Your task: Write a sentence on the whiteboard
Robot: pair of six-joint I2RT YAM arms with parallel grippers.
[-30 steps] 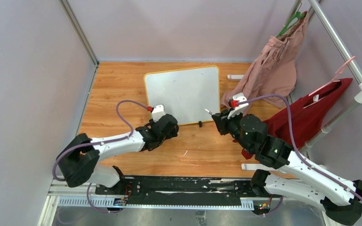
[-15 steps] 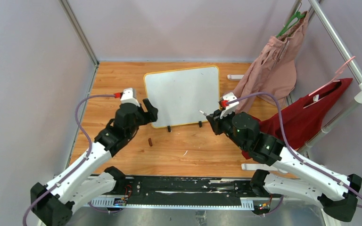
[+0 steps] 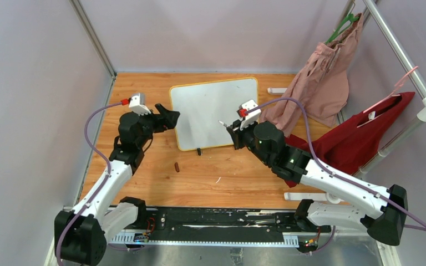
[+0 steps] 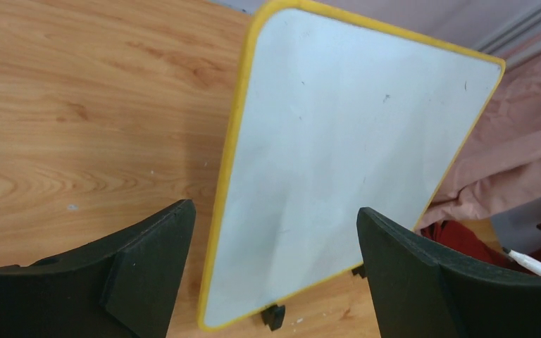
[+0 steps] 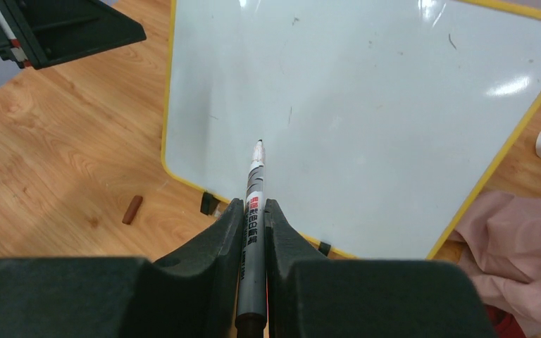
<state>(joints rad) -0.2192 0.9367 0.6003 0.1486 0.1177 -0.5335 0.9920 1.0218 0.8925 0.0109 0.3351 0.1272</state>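
Marker (image 5: 256,172), seemingly uncapped, has been brought over the blank whiteboard (image 5: 366,105) by the pinching right gripper (image 5: 253,205); left gripper (image 4: 275,215) spread.

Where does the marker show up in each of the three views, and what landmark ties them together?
Top external: the marker pokes left from the right gripper, over the whiteboard.
Left wrist: only its tip, at the bottom right corner.
Right wrist: bottom centre, clamped in the gripper.
Shared landmark: the whiteboard's yellow frame.

Right fingers (image 3: 233,136) hold marker (image 3: 222,123) over whiteboard (image 3: 211,105).
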